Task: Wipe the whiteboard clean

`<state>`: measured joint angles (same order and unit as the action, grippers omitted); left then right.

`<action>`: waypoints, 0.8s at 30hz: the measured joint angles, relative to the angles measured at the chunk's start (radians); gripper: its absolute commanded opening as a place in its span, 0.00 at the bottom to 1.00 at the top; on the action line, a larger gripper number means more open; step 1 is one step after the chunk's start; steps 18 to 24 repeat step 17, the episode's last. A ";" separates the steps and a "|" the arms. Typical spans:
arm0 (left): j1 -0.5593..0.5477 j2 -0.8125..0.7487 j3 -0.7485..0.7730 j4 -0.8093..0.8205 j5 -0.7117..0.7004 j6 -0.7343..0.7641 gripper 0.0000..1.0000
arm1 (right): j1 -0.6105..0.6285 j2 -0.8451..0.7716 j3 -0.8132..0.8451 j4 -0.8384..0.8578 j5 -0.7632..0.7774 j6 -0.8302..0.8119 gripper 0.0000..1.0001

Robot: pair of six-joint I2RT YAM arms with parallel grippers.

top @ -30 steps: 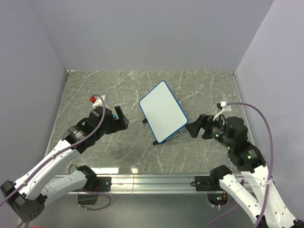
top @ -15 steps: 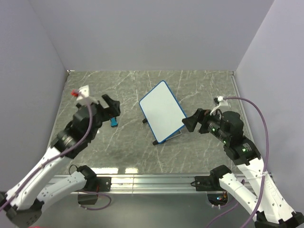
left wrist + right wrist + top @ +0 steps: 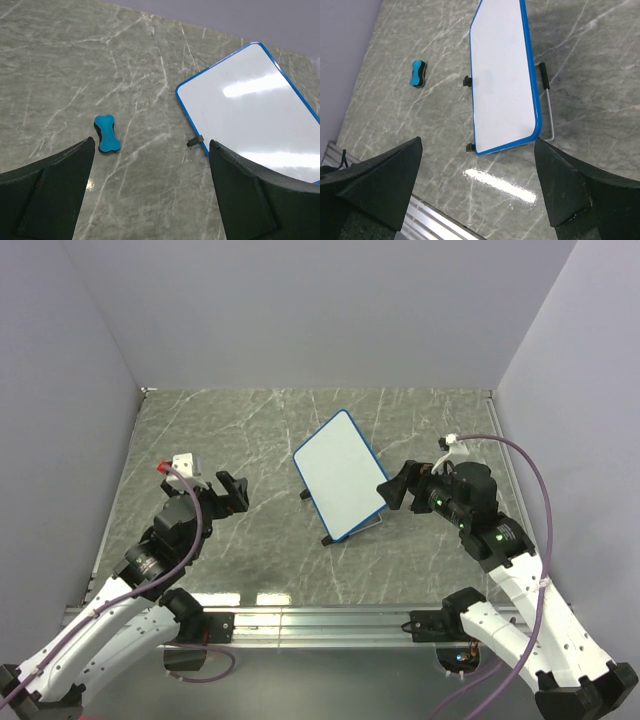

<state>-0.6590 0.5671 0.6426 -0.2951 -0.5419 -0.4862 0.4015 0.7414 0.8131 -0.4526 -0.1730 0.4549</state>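
— Left claw and right claw: how are they?
— Both spread wide, holding nothing, at 9 and 3 o'clock of the whiteboard.
— And the board?
— Middle of the tabletop, face plain white; blue eraser lies apart at its 9 o'clock.

In my left wrist view the whiteboard runs off the right edge, and its lower edge slips behind one finger of my left gripper. From above, that gripper covers the spot left of the whiteboard where the blue eraser lies, so I can't see it there. The wire stand right of the whiteboard is partly tucked behind it.
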 measured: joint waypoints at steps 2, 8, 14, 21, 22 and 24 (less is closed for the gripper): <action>0.000 -0.005 -0.009 -0.002 0.017 0.003 0.99 | 0.000 -0.003 0.000 0.006 -0.001 0.000 1.00; 0.000 -0.005 -0.027 -0.002 0.041 0.003 0.99 | 0.000 -0.003 0.000 0.014 -0.007 -0.004 1.00; 0.000 -0.006 -0.027 -0.003 0.045 0.013 0.99 | 0.000 -0.002 0.000 0.026 -0.017 -0.003 1.00; 0.000 -0.006 -0.027 -0.008 0.046 0.023 1.00 | 0.000 -0.007 -0.005 0.046 -0.037 -0.006 1.00; 0.000 -0.006 -0.027 -0.008 0.046 0.023 1.00 | 0.000 -0.007 -0.005 0.046 -0.037 -0.006 1.00; 0.000 -0.006 -0.027 -0.008 0.046 0.023 1.00 | 0.000 -0.007 -0.005 0.046 -0.037 -0.006 1.00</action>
